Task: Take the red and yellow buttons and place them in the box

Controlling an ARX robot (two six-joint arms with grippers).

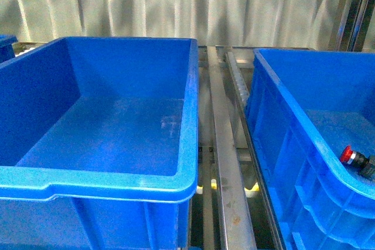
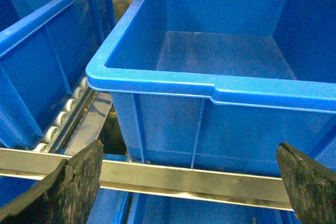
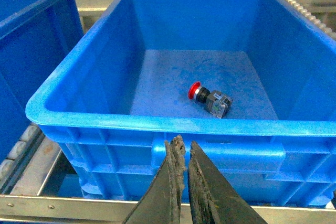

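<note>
A red-capped button [image 1: 354,157] with a black body lies on its side on the floor of the right blue box [image 1: 275,80]; it also shows in the right wrist view [image 3: 208,98] inside that box [image 3: 157,121]. The left blue box [image 1: 176,187] holds nothing that I can see, and shows in the left wrist view [image 2: 210,85]. My left gripper [image 2: 189,182] is open and empty, outside the near wall of the left box. My right gripper [image 3: 184,153] is shut and empty, outside the near wall of the right box. No yellow button is in view.
A metal rail and roller track [image 1: 225,162] runs between the two boxes. A metal bar [image 2: 184,179] crosses below the left box. A third blue bin [image 2: 37,51] stands beside it, with white rollers [image 2: 60,124] under it. A corrugated wall [image 1: 176,4] stands behind.
</note>
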